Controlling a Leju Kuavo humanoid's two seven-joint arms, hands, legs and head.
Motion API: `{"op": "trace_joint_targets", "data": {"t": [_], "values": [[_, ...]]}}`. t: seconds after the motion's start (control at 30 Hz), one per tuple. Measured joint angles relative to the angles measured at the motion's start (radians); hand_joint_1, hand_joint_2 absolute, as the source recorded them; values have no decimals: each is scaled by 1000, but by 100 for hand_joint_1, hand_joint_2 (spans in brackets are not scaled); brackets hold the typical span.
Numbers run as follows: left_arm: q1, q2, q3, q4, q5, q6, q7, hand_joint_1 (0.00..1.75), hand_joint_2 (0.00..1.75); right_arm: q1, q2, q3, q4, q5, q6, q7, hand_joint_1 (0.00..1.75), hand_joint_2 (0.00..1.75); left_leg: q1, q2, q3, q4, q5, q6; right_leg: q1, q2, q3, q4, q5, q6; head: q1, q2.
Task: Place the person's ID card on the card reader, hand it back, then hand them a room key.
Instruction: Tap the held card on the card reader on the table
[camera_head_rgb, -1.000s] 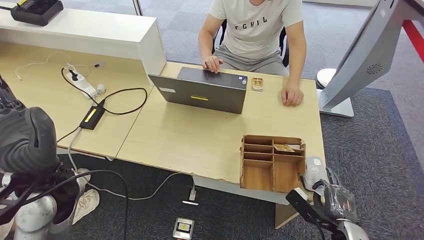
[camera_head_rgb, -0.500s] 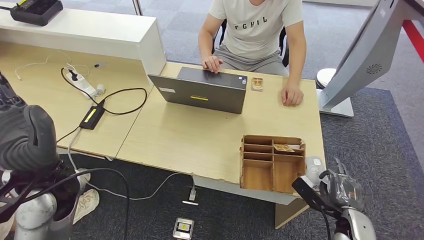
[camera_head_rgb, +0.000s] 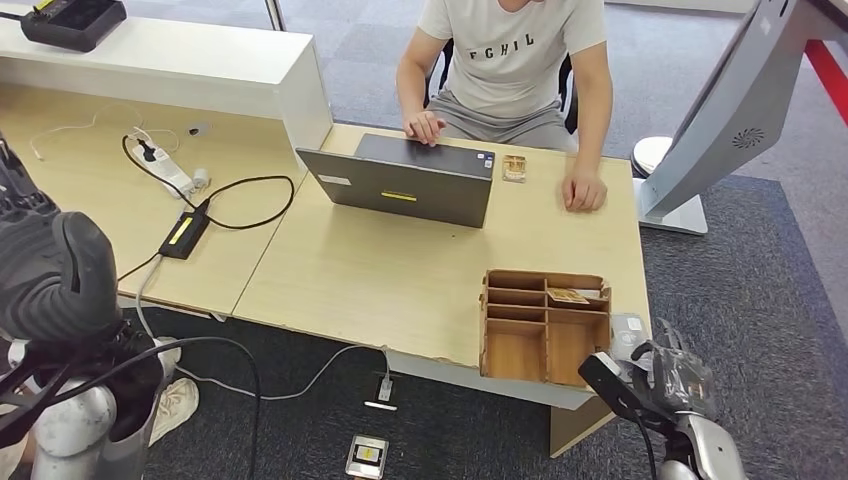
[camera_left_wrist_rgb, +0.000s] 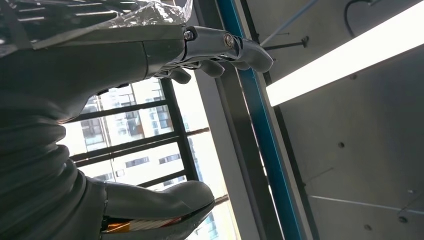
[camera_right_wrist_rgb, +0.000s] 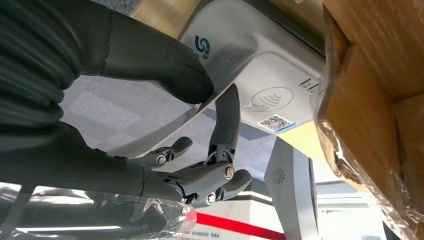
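**Right hand at the reader, ID card across the desk by the person**

Desk (camera_head_rgb: 400, 270): pale wood laminate, flat, matte. Lies ahead of both hands.

Laptop (camera_head_rgb: 405, 185): dark grey slab, lid up, between the person and the robot.

Wooden organiser (camera_head_rgb: 545, 325): brown ply, open compartments, just left of the right hand (camera_head_rgb: 655, 385); a card-like item sits in one upper slot, probably the room key, can't confirm.

Card reader (camera_right_wrist_rgb: 260, 85): light grey moulded plastic, rounded corners, contactless mark and QR sticker. Right-hand fingertips (camera_right_wrist_rgb: 227, 107) sit at its edge; touching or just under, can't tell.

ID card (camera_head_rgb: 514, 168): small flat rectangle, well ahead and left of the right hand, beside the person's hand. Long axis runs away from the robot.

Right hand: empty, fingers loosely curled, narrow. Nearer arm for the pickup.

Left hand (camera_left_wrist_rgb: 165, 55): raised at the robot's side, fingers spread, holding nothing.
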Motion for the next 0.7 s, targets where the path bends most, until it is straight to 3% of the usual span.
{"op": "trace_joint_targets", "data": {"t": [0.7], "values": [[-13,-4,-5,12,8,-2,3,0,175,-42,50,1,137,-28,-44,-16,175,175,0,2,10,0,0,0,0,2,9,-1,0,0,0,0]]}}
